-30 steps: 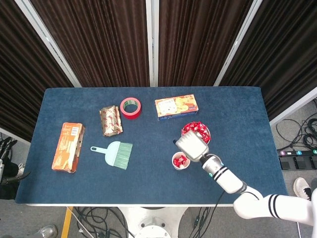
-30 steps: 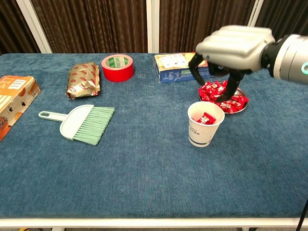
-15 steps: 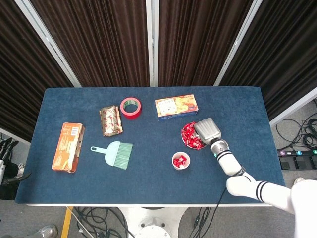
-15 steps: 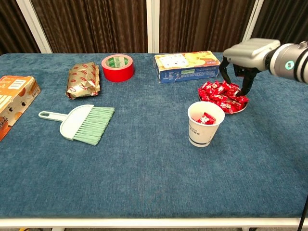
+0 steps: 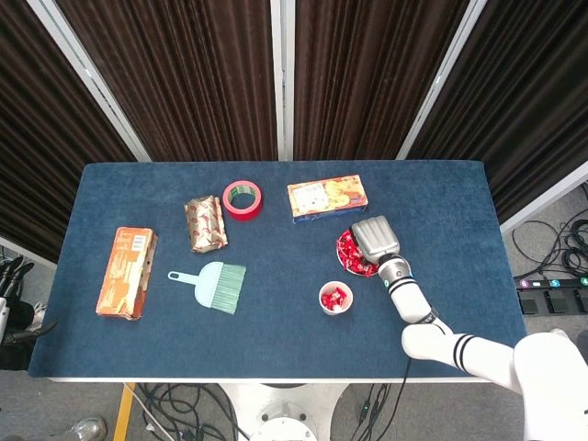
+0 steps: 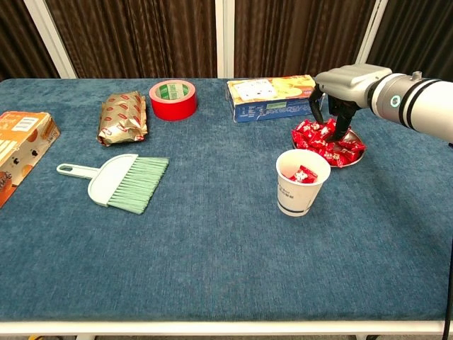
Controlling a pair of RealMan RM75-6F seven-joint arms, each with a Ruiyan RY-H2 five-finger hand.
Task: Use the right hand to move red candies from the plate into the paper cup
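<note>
Red candies point(image 6: 327, 142) are heaped on a small metal plate point(image 6: 357, 157), right of the table's middle. My right hand point(image 6: 342, 88) hangs over the heap with its fingers point(image 6: 343, 122) pointing down, spread apart, their tips among the top candies. No candy shows lifted in them. From the head view the right hand point(image 5: 372, 236) covers most of the plate point(image 5: 342, 257). The white paper cup point(image 6: 301, 185) stands upright just in front of the plate, with red candy point(image 6: 303, 174) inside; the cup point(image 5: 335, 298) is apart from the hand. My left hand is at the left edge of the head view.
A yellow and blue box point(image 6: 276, 98) lies right behind the plate. Further left are a red tape roll point(image 6: 173, 99), a gold foil packet point(image 6: 124, 117), a green hand brush point(image 6: 117, 181) and an orange box point(image 6: 18, 150) at the left edge.
My right hand has left the spot above the cup, gone back to the plate and come down, then shifted a little left until its fingers reach the candies.
</note>
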